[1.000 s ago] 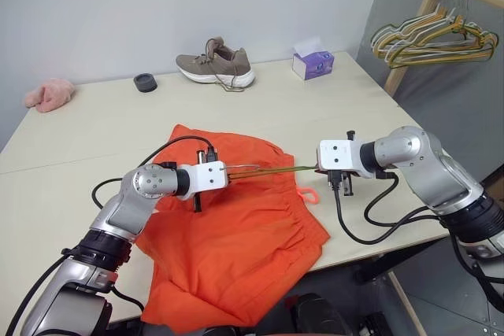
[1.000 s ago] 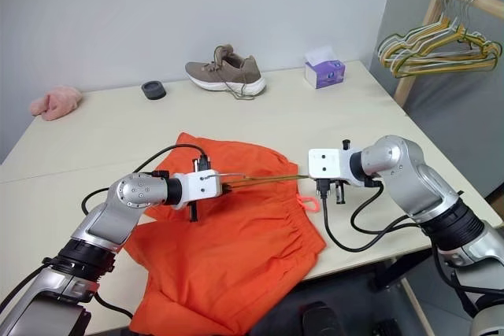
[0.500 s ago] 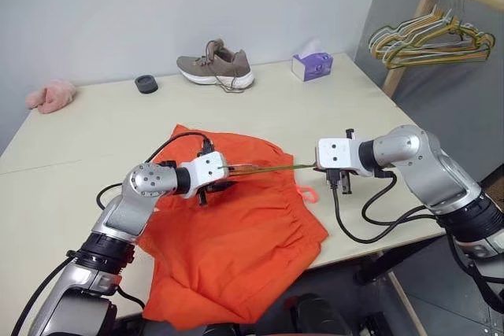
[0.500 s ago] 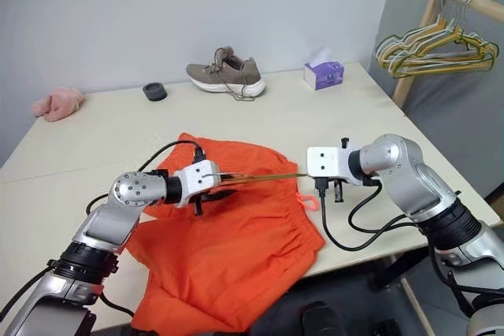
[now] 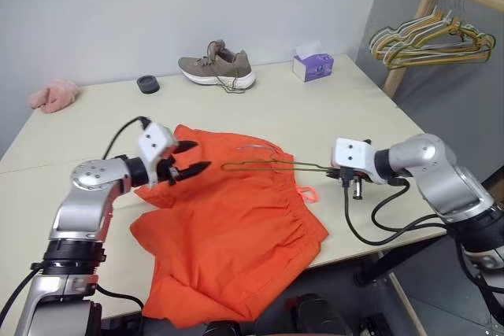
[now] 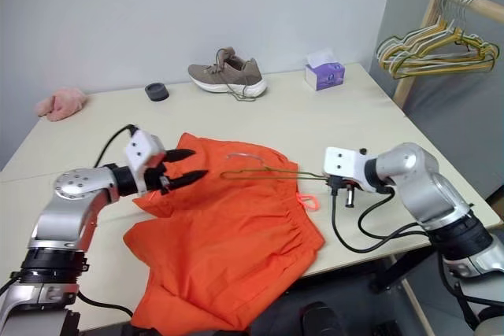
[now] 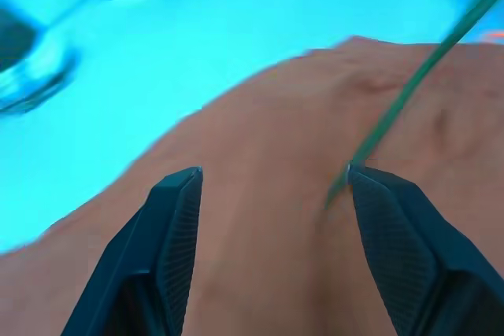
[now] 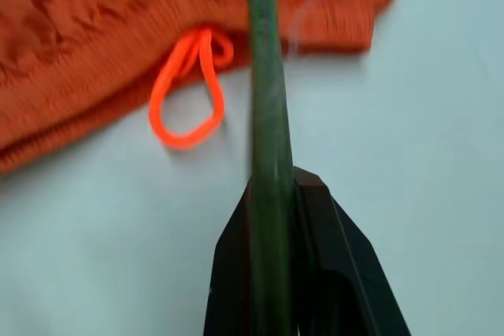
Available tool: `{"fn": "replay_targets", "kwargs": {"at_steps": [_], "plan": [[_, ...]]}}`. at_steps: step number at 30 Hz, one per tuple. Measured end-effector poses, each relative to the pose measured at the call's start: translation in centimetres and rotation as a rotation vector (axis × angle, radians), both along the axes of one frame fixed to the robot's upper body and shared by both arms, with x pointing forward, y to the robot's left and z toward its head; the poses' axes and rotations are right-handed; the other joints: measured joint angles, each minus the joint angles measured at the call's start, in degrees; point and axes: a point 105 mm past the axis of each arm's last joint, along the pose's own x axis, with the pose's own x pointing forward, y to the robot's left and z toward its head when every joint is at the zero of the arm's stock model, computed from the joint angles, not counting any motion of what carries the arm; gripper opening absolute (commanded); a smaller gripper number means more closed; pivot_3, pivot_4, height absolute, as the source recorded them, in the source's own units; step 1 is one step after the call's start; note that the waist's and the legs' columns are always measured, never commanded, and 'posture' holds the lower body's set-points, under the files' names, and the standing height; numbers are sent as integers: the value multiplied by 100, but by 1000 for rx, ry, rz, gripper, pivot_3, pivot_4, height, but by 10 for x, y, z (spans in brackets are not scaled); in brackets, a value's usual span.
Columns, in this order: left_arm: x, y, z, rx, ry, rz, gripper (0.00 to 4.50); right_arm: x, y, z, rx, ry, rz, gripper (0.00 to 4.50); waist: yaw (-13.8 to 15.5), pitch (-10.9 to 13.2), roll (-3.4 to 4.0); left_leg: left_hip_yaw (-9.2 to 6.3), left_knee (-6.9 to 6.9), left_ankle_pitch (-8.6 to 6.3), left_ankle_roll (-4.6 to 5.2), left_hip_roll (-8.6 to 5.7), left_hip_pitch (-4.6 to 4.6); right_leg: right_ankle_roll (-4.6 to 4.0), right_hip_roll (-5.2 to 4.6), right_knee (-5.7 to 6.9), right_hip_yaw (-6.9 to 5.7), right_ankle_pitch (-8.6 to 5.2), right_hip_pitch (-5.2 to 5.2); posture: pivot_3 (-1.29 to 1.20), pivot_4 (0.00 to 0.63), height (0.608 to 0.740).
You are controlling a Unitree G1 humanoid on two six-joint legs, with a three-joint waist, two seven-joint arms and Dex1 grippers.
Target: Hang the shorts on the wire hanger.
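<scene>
Our right gripper [image 8: 272, 194] is clamped on the wire hanger [image 5: 264, 166], holding it just over the shorts [image 5: 236, 226] spread on the table [image 5: 94, 123]. The left gripper [image 5: 187, 168] hangs spread, empty (near the hanger's free end). We'd draw the hanger right, off the shorts, to bring its end to the waistband.

Shorts [image 5: 236, 226] on counter [image 5: 94, 131], near front edge | wire hanger [image 5: 268, 166] over shorts, held at right by right gripper [image 5: 344, 172] | left gripper [image 5: 189, 169] left of hanger | shoe [image 5: 216, 64], tissue box [image 5: 313, 64] behind | hanger bunch [image 5: 429, 41] far right
</scene>
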Motion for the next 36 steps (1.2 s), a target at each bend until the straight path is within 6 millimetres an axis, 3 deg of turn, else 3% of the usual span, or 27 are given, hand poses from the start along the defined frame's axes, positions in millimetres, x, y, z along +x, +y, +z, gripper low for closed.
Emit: {"fn": "replay_targets", "kwargs": {"at_steps": [4, 7, 11, 20, 25, 36], "plan": [[-14, 2, -20, -23, 71, -18, 3615, -9, -26, -6, 82, 95, -145, 0, 1, -1, 1, 2, -3, 0, 0, 6, 0, -1, -1, -5, 3, 0, 1, -237, 52, 740], [-31, 1, -49, -62, 186, -25, 4484, -22, -56, -21, 127, 210, -315, 0, 9, 4, -5, 5, -3, -1, 0, 5, -6, -2, -4, -5, 5, -1, -3, -240, 54, 740], [-35, -16, -41, -58, 169, -108, 4484, -29, -63, -23, 169, 246, -369, 0, 8, 7, -10, 19, -2, -1, 0, 2, 4, 3, 1, -3, 3, -1, 5, -247, 57, 740], [-26, -9, -38, -57, 130, -50, 4484, -64, -87, -27, 248, 374, -527, 0, -2, 9, -14, 39, -3, -1, 0, -6, 4, 5, 18, -5, 6, -2, 4, -266, 63, 740], [-22, -4, -38, -46, 124, -32, 4484, -75, -85, -33, 247, 414, -534, 0, -6, 16, -22, 41, -3, -1, 1, -5, 4, 26, 19, -6, 7, -15, 3, -270, 65, 740], [-20, 1, -37, -15, 106, -10, 4484, -75, -66, -17, 321, 447, -462, 0, 8, 31, -39, 38, -9, -1, 0, -3, 1, 27, 19, -14, 4, -15, 2, -258, 67, 740]]}}
